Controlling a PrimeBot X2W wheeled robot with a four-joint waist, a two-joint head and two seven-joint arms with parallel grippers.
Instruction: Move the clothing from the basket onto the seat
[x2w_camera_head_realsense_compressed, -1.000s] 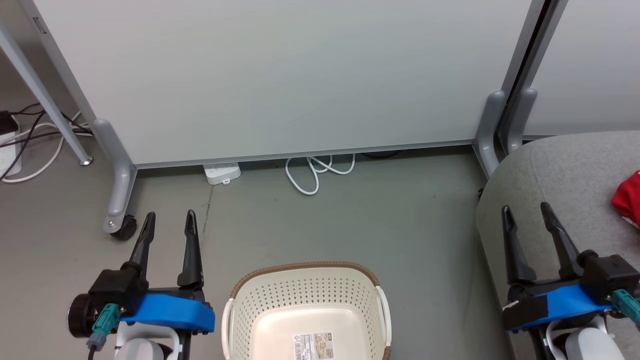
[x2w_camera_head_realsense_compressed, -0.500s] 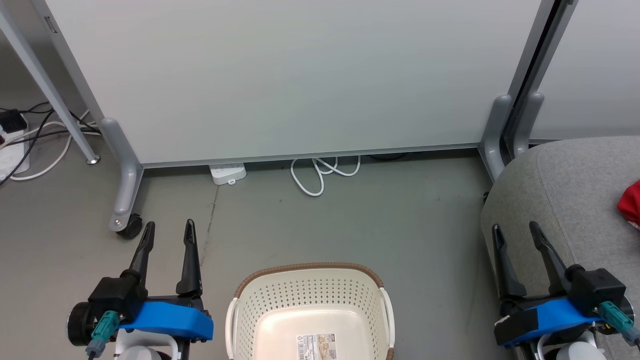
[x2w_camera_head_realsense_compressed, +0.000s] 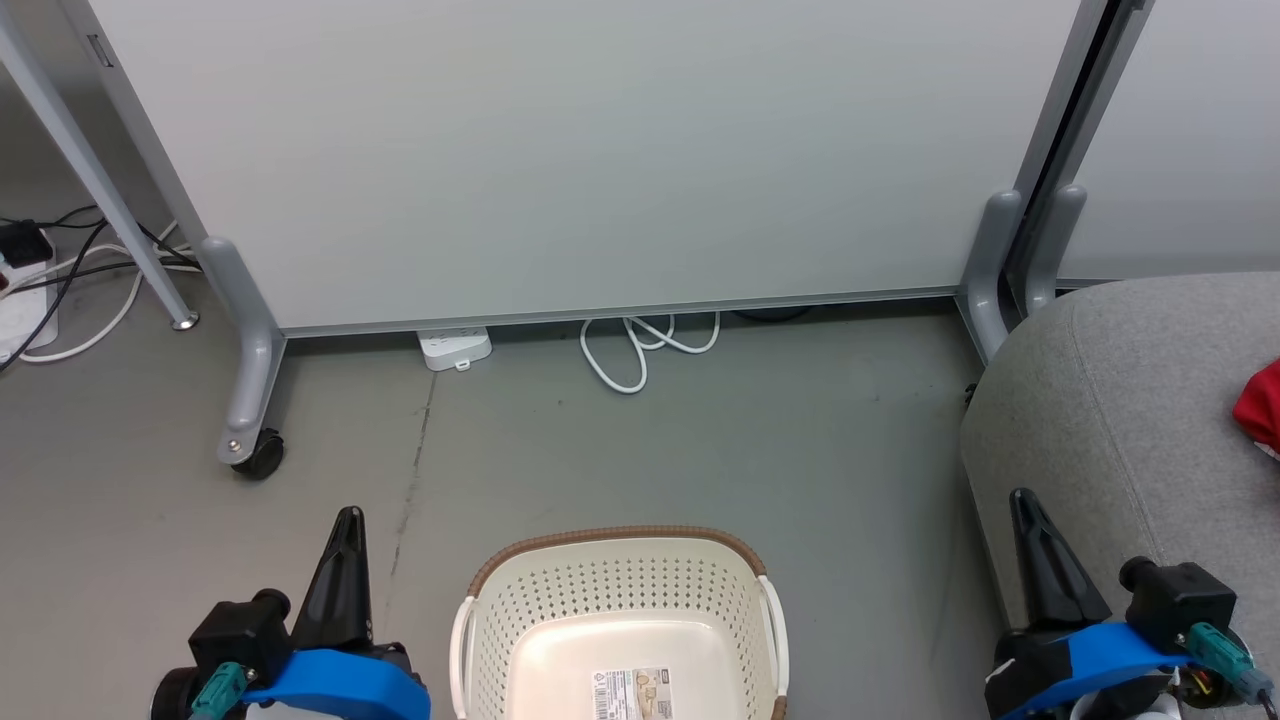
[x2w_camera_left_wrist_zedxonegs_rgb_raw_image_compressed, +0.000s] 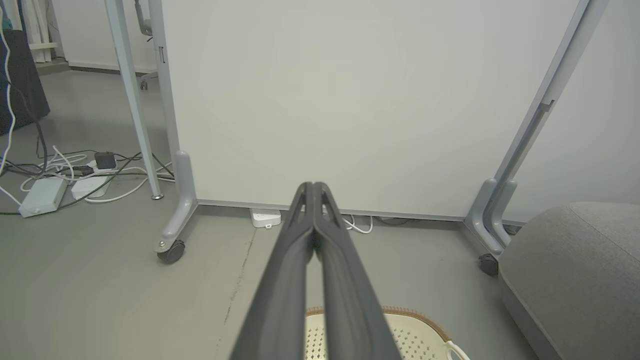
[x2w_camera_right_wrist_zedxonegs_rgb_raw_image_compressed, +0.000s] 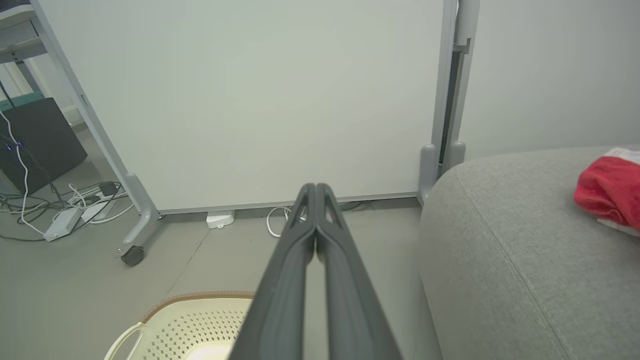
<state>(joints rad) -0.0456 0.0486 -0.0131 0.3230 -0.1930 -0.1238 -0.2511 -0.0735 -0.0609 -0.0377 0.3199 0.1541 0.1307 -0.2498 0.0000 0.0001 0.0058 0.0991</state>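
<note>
Two pincers, both squeezed fully shut and gripping nothing. The left pincer (x2w_camera_head_realsense_compressed: 349, 515) is hanging low over the grey floor (x2w_camera_head_realsense_compressed: 700, 430), near the left side of the cream-white perforated plastic laundry basket (x2w_camera_head_realsense_compressed: 615, 580) with its brown woven-look rim. The right pincer (x2w_camera_head_realsense_compressed: 1020, 497) is hovering at the edge of the big light grey fabric-upholstered seat (x2w_camera_head_realsense_compressed: 1120, 400) that's facing the basket, though I can't tell whether it's touching.

The part of the basket that's showing is looking bare, just a paper label (x2w_camera_head_realsense_compressed: 628, 692) sitting on the bottom. Its near end is running off the bottom of the head view, so that bit's unknown. The soft bright red clothing (x2w_camera_right_wrist_zedxonegs_rgb_raw_image_compressed: 607, 187) with white trim is lying on top of the seat, well apart from the right pincer, and it's getting cut off by the frame edge, so I can't count the pieces.

So I'm guessing the moving step is basically wrapping up. Next move is probably calling for a check of the basket's hidden end. If something's hiding there, the pincers are needing to open before reaching in.
</note>
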